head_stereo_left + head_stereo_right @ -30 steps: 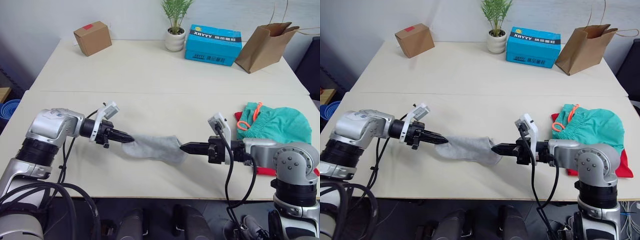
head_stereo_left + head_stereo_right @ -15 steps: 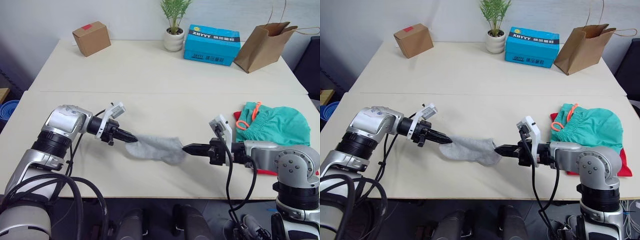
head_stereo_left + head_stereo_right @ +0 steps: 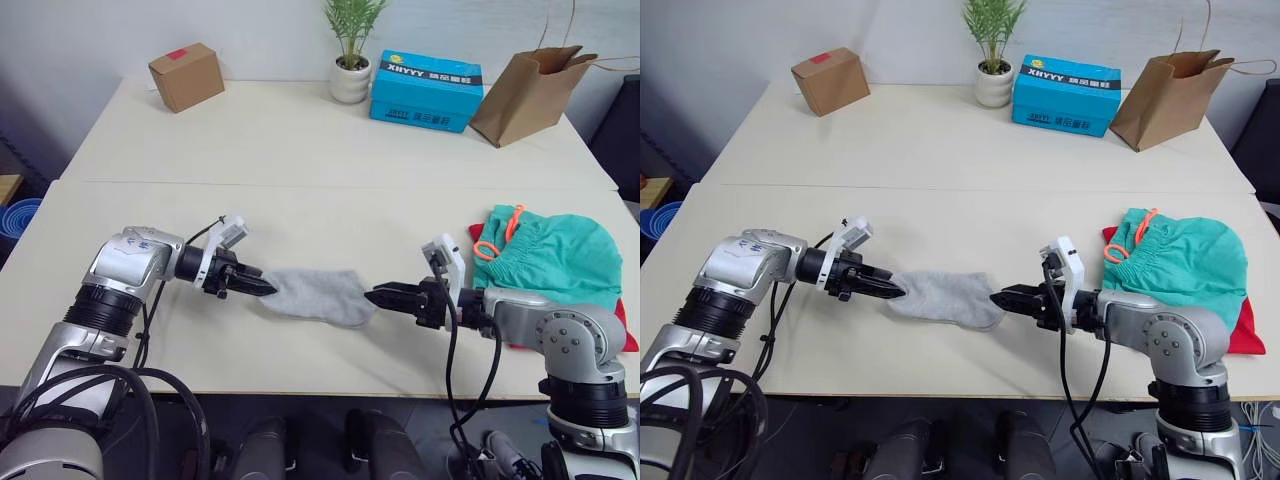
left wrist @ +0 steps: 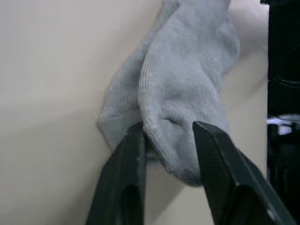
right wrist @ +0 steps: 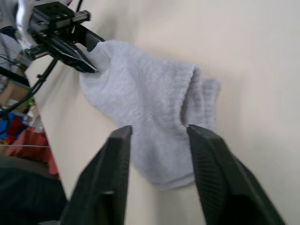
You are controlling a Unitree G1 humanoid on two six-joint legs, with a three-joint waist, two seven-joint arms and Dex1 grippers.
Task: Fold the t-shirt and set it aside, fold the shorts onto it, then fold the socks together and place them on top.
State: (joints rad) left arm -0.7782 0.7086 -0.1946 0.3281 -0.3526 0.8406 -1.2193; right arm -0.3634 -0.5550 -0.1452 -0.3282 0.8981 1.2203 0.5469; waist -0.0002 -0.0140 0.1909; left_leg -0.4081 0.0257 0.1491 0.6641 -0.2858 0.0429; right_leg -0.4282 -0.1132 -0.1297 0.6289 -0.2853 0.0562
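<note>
The light grey socks (image 3: 316, 294) lie one on the other on the table's front half, between my two grippers. My left gripper (image 3: 264, 289) is at their left end, fingers (image 4: 126, 178) apart with the cuff end of the socks (image 4: 180, 101) between them. At the right end my right gripper (image 3: 372, 296) also stands open, and its fingers (image 5: 208, 168) straddle the edge of the socks (image 5: 145, 112). The teal-green shorts (image 3: 548, 250) with an orange drawstring rest at the right on the red t-shirt (image 3: 1240, 330), of which only edges show.
Along the far side of the table stand a cardboard box (image 3: 186, 76), a potted plant (image 3: 350, 62), a blue box (image 3: 426, 90) and a brown paper bag (image 3: 530, 92). The table's front edge (image 3: 330, 388) runs just below the socks.
Both grippers were shut on the ends of the socks and have opened. The socks now rest slack on the table, a little more bunched than a second ago.
</note>
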